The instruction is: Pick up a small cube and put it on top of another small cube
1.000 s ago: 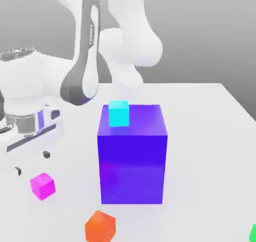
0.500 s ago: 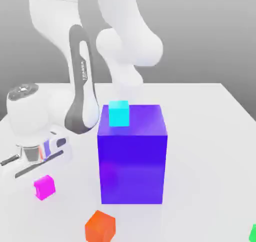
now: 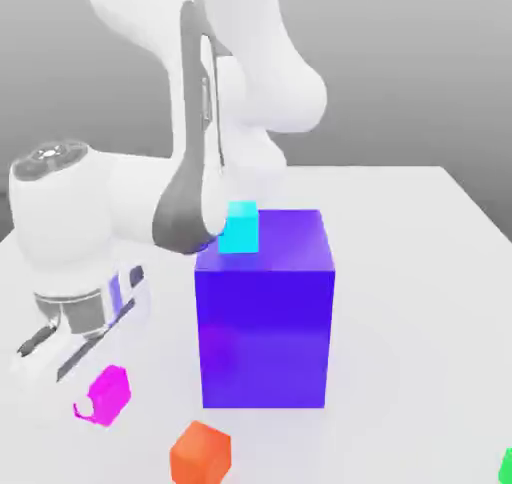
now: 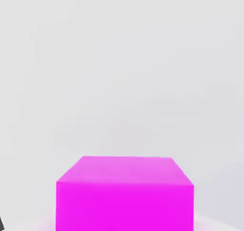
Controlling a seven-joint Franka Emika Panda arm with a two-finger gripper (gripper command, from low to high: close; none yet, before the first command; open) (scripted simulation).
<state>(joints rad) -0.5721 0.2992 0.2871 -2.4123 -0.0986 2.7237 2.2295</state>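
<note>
The small magenta-pink cube (image 3: 109,386) lies on the white table (image 3: 420,302) at the exterior view's lower left, its faces turned at a slant. My gripper (image 3: 91,405) has come down right at it, and the white hand above leans over the cube. In the hand view the magenta cube (image 4: 125,194) sits very close, with a flat top face. A small cyan cube (image 3: 239,226) rests on the back left corner of the big blue-purple block (image 3: 264,312). A small orange cube (image 3: 200,454) lies on the table in front of the block, to the right of the magenta one.
The tall blue-purple block stands just to the exterior view's right of my hand. A bit of a green object (image 3: 506,464) peeks in at the lower right edge. The arm's white links rise behind the block.
My hand has dropped and shifted toward the exterior view's right, down onto the magenta cube. The cube now looks slanted and sits slightly lower right than before.
</note>
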